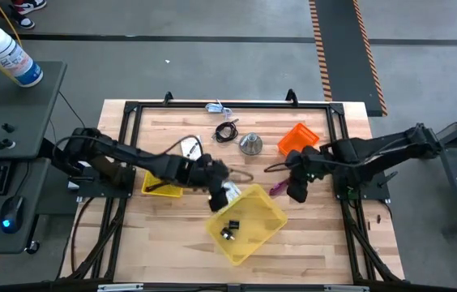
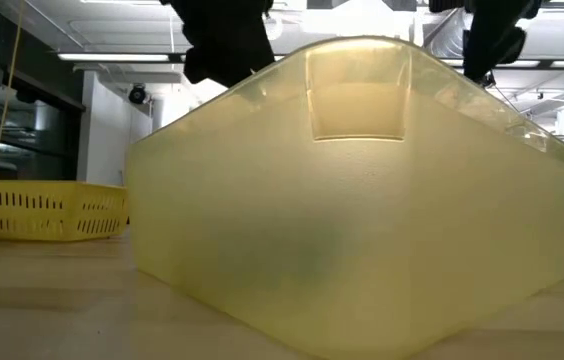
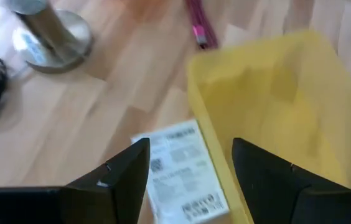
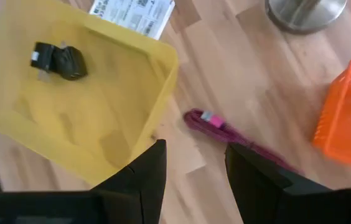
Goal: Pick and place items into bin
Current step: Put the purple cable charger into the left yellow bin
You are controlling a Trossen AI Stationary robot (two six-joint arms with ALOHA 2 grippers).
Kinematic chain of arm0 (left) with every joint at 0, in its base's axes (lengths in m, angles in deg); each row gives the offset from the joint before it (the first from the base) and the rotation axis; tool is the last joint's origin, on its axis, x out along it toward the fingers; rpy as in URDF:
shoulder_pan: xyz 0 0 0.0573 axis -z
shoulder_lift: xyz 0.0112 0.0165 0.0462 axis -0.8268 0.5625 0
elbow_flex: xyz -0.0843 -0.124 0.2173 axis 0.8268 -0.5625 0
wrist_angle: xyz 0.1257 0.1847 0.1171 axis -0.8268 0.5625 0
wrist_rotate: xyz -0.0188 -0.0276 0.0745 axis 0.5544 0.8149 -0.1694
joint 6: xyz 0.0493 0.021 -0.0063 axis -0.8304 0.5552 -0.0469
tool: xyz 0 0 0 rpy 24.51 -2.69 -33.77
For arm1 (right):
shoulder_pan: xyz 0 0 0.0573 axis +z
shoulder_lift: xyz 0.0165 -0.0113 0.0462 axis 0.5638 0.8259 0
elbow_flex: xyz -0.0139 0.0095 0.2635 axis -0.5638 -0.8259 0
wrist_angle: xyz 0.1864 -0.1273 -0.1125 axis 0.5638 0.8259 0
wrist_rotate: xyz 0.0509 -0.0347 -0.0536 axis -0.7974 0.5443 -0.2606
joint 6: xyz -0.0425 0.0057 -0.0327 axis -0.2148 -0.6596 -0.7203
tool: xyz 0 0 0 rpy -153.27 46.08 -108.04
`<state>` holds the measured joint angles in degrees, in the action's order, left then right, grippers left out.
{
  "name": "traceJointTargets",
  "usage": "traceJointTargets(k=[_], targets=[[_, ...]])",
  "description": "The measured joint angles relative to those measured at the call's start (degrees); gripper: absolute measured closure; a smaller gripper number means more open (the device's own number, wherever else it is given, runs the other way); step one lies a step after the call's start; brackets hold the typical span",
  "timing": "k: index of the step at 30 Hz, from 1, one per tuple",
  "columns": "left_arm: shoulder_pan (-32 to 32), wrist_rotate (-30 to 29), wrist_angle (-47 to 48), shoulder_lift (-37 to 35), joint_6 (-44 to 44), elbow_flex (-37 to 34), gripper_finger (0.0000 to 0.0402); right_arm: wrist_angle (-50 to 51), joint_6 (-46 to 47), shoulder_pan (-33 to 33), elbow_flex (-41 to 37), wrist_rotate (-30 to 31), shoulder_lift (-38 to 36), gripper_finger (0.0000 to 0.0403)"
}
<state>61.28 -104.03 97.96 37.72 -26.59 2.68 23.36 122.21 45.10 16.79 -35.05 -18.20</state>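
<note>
Left gripper (image 3: 188, 168) is passing open-fingered over the printed label card (image 3: 178, 171) at frame centre beside the yellow bin (image 1: 246, 223), while right gripper (image 4: 194, 165), also open, is poising above the purple tool (image 4: 222, 129).

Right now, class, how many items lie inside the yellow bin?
2: a black clip and a small black part with a metal end lie on the floor of the yellow bin. The white printed label card lies outside, against its wall. Nothing else shows inside.

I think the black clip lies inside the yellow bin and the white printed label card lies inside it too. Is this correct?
Not fully. The black clip does lie inside the yellow bin, but the white printed label card lies outside it, on the table by its rim, as the right wrist view shows.
</note>
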Motion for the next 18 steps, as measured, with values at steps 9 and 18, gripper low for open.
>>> traceJointTargets(k=[9,18], targets=[[-9.20,4.59,1.26,-2.05,-0.31,-0.02,0.0192,-0.57,-21.46,-14.71,-0.04,-7.03,0.00,0.0250],[-15.31,5.63,4.89,-4.86,1.54,-0.02,0.0197,-11.10,-35.45,-29.39,-11.11,-22.41,-0.37,0.0250]])
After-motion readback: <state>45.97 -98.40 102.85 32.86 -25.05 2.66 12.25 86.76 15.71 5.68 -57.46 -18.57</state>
